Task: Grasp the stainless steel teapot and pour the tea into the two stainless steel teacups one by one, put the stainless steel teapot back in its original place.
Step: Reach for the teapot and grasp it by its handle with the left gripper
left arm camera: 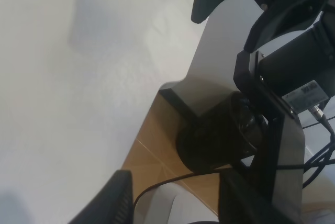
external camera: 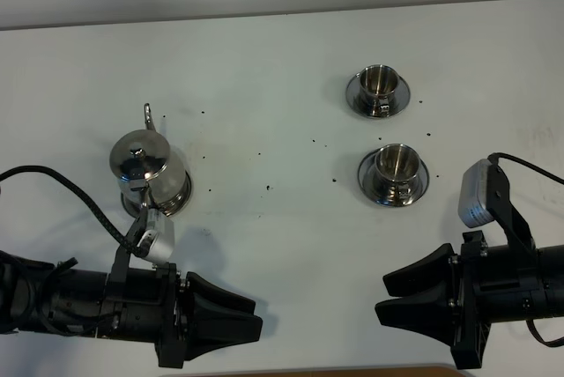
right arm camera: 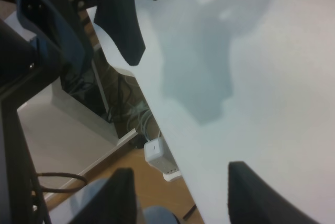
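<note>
Teapot (external camera: 144, 166) parked on its base disc (external camera: 176, 203), both pincers partly open.
Left pincer (external camera: 254, 321) and right pincer (external camera: 383, 295) sit near the tabletop's (external camera: 264, 86) front edge, holding nothing; far teacup (external camera: 379, 80) and near teacup (external camera: 397, 162) stand on saucers at right.

A white table (external camera: 264, 69) carries, at the left, a disc (external camera: 179, 204) with the teapot (external camera: 141, 163) on it. At the right, well apart, the far saucer (external camera: 356, 100) holds the far cup (external camera: 381, 80) and the near saucer (external camera: 369, 186) the near cup (external camera: 397, 162). Dark specks (external camera: 269, 188) dot the table between.
</note>
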